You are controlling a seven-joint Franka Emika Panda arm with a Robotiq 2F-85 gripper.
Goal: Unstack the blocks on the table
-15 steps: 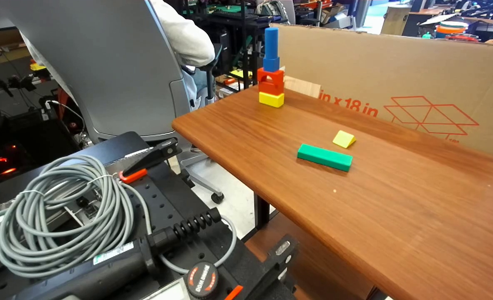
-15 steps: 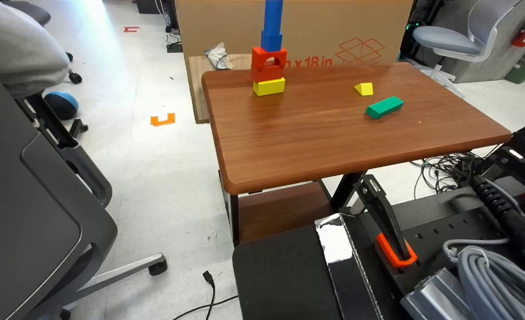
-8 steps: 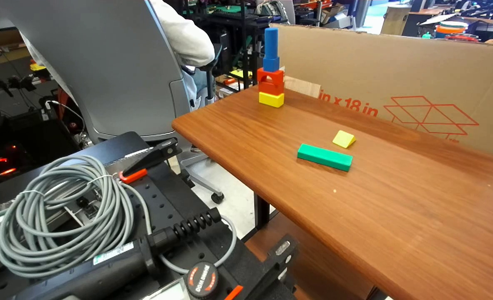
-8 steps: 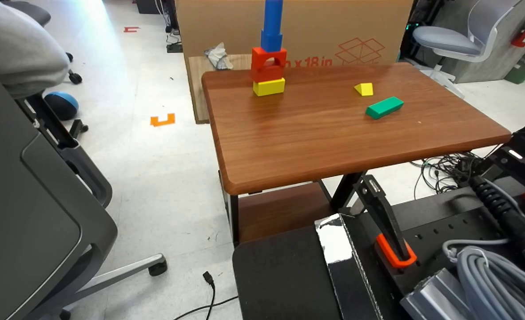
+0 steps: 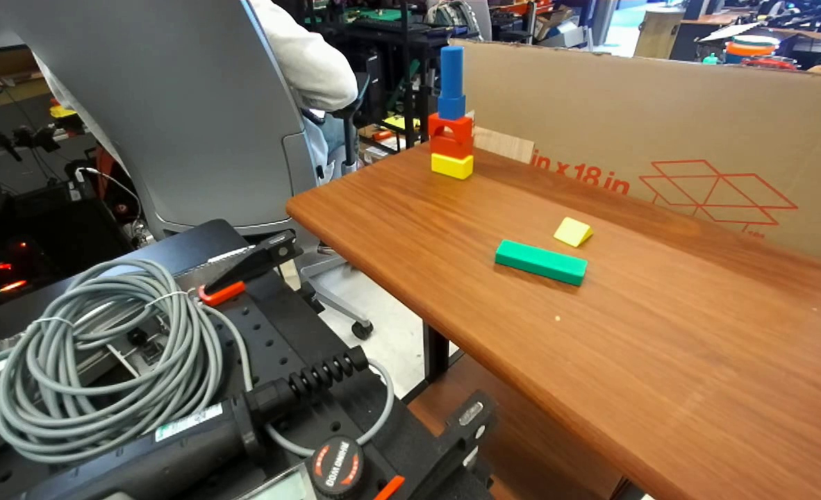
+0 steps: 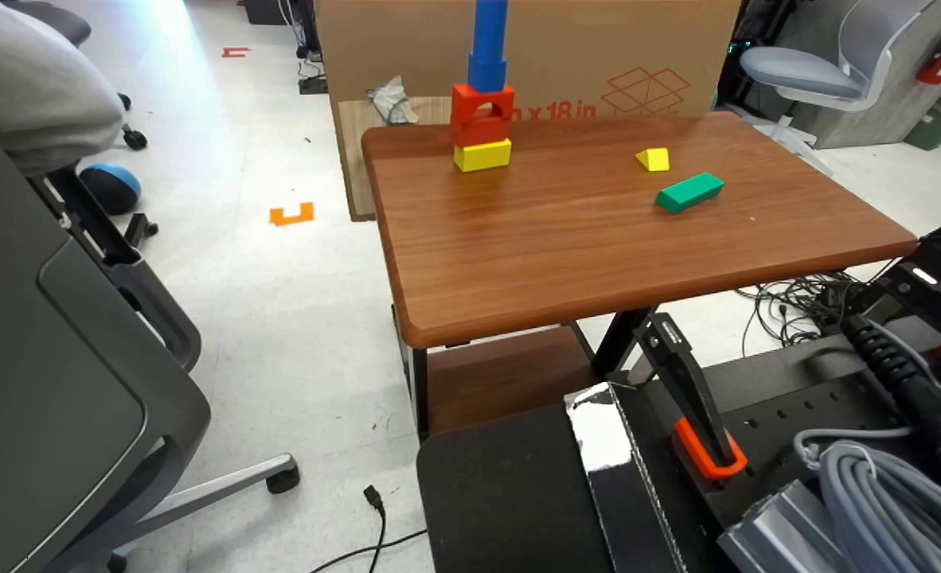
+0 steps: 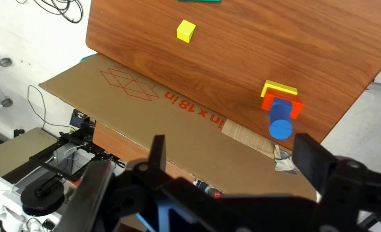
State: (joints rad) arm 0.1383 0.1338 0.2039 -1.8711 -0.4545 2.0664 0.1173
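In an exterior view the tower [image 5: 451,112] stands whole near the far corner of the table [image 5: 660,333], beside the cardboard box [image 5: 591,90]: yellow block [image 5: 452,167] lowest, then two red-orange blocks [image 5: 451,146], a short blue piece [image 5: 451,104], a tall blue cylinder [image 5: 452,71]. Nothing is unstacked, so I judge this the approach step.

In an exterior view the tower rises near the back-left corner (its top cut off by the frame), green bar [image 6: 689,193] and yellow wedge [image 6: 655,160] toward the right edge.

In the wrist view the gripper [image 7: 230,138] gapes wide, holding nothing, off-centre from the tower. Next it should line up over that corner, pinch only the blue cylinder and lift straight up.
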